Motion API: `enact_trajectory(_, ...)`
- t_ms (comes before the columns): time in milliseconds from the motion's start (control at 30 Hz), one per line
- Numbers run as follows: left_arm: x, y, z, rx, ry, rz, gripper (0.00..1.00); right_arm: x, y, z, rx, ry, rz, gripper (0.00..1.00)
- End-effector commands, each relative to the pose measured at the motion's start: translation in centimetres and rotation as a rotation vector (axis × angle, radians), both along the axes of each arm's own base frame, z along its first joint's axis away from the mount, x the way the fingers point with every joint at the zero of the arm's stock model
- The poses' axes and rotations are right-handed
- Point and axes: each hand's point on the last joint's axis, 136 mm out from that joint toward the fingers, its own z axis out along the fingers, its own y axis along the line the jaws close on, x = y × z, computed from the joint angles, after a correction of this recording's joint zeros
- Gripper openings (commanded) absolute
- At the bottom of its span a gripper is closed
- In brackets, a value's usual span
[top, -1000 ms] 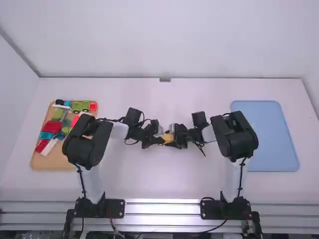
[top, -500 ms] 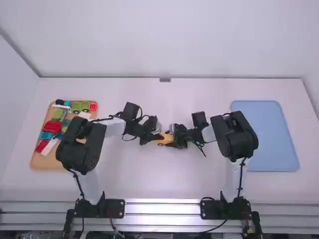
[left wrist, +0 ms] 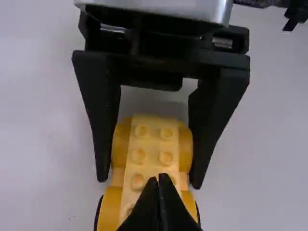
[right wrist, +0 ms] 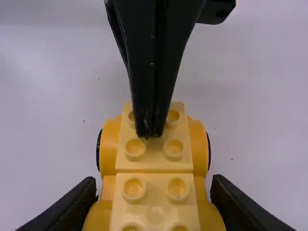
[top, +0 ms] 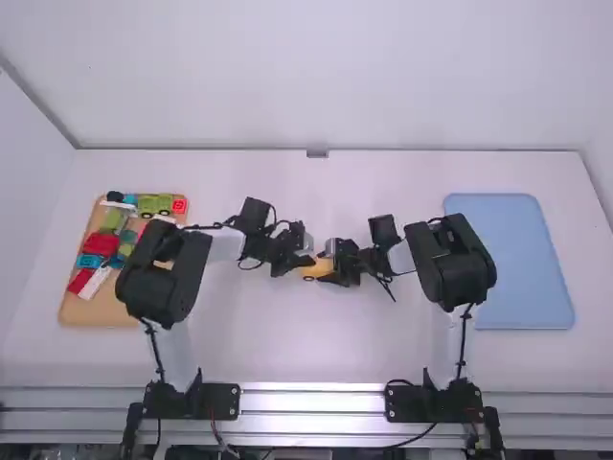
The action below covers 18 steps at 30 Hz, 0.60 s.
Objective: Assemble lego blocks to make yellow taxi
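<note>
While R hand grips yellow car by its sides, L hand is closed, w/ tips at car's top.

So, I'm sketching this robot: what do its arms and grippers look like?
The left arm and right arm have white links, bulky black joints and loose black cables. The left gripper and right gripper are black, each with two smooth tapering fingers.

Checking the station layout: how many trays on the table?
2. Tan tray at the high view's left, holding colored blocks, partly hidden by the left arm; blue tray at its right.
</note>
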Motion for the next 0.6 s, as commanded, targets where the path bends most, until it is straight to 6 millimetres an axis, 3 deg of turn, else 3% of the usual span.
enact_trajectory(0, -0.4, 0.4, -2.0, 0.058, 0.051, 0.017, 0.02, -0.5, -0.5, -1.5, -0.05, 0.033, -0.022, 0.5)
enact_trajectory(267, -1.0, 1.4, -4.7, 0.157, 0.1, 0.048, 0.02, -0.5, -0.5, -1.5, -0.05, 0.033, -0.022, 0.5)
enact_trajectory(433, -1.1, 2.4, -7.4, 0.222, 0.154, 0.115, 0.02, -0.5, -0.5, -1.5, -0.05, 0.033, -0.022, 0.5)
enact_trajectory(567, -1.4, 1.7, -7.0, 0.176, 0.176, 0.095, 0.02, -0.5, -0.5, -1.5, -0.05, 0.033, -0.022, 0.5)
